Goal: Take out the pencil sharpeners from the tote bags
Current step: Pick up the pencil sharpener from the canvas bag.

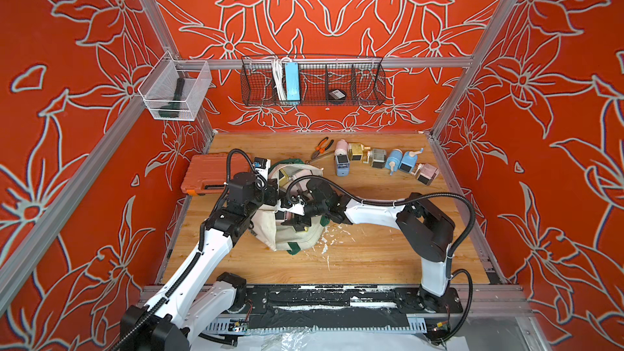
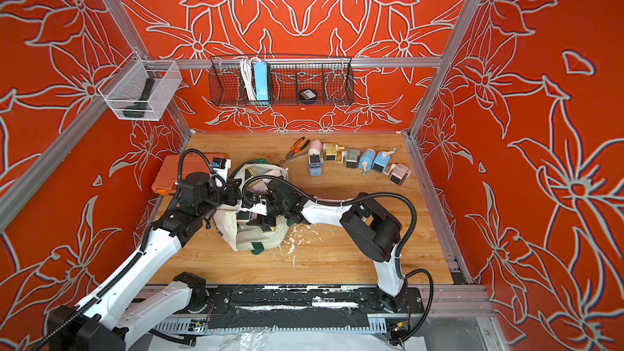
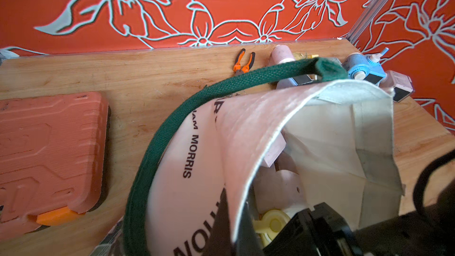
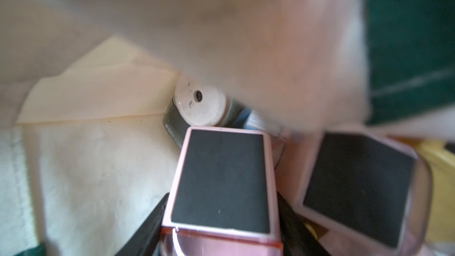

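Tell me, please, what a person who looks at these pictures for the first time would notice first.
The red walls with pale flower outlines surround everything. In the middle of the wooden table, the left arm and right arm meet at a cream tote bag; inside it the right jaws sit against both sides of a pink sharpener. A row of pastel sharpeners lies at the table's far right.

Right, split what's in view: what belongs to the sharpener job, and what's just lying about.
Job: tote bag, held at its rim by left gripper; pink sharpener in right gripper; row of sharpeners already out.
Lying about: orange tool case; pliers; wire basket; mesh bin.
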You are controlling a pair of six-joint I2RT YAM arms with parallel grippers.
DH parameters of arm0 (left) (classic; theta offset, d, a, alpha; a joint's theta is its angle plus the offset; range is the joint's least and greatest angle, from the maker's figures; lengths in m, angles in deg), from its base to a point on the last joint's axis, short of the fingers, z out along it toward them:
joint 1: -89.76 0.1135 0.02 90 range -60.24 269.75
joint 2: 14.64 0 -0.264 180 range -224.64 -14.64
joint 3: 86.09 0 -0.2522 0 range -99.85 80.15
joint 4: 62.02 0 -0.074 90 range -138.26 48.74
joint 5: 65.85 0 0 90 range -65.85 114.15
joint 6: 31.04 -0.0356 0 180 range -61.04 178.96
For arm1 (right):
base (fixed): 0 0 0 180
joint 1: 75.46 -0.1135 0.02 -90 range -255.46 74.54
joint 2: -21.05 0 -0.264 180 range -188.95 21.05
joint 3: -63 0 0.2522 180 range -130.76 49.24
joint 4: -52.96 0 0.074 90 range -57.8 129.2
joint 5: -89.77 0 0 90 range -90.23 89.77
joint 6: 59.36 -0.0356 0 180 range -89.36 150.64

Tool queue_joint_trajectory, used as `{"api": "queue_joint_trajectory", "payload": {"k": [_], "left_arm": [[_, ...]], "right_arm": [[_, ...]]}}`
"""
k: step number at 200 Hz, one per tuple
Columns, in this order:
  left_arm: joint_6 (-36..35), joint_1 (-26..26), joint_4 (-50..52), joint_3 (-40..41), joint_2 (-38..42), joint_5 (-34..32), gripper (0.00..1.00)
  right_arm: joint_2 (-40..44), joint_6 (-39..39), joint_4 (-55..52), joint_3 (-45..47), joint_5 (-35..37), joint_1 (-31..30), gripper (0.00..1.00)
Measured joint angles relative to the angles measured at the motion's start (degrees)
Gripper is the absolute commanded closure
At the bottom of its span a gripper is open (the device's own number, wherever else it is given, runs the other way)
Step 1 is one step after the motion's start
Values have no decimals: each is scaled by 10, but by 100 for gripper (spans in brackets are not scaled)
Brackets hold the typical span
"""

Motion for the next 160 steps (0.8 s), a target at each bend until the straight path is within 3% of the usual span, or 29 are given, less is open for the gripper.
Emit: {"api": "queue_joint_trajectory", "payload": {"k": [88, 160], "left_arm": [[2, 0, 0, 0, 0, 0, 100], [3, 0, 0, 0, 1, 3, 100]], "right_arm": [[91, -170, 55, 108, 34, -2, 86], [216, -252, 46, 156, 68, -2, 88]]}}
